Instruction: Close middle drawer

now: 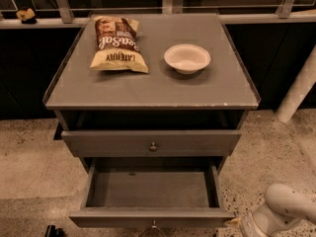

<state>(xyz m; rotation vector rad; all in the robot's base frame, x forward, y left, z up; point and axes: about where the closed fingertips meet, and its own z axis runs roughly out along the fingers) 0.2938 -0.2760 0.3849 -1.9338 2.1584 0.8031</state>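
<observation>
The middle drawer (152, 187) is pulled far out of the grey cabinet, and its shallow grey box is empty. Its flat front panel (123, 217) lies at the bottom edge of the view, with the small round knob (154, 226) partly cut off. The top drawer front (98, 143) sits above it, slightly out, with its own knob (153, 146). The lowest drawer is hidden underneath. A white segment of my arm (282, 212) shows at the bottom right, just right of the open drawer's front corner. One of my gripper's fingertips shows at the open drawer's front right corner.
A chip bag (116, 44) and a white bowl (187, 58) lie on the cabinet top (158, 85). A white post (298, 88) stands at the right. A rail and dark wall run behind. Speckled floor surrounds the cabinet. Small dark objects (52, 230) sit at the bottom left.
</observation>
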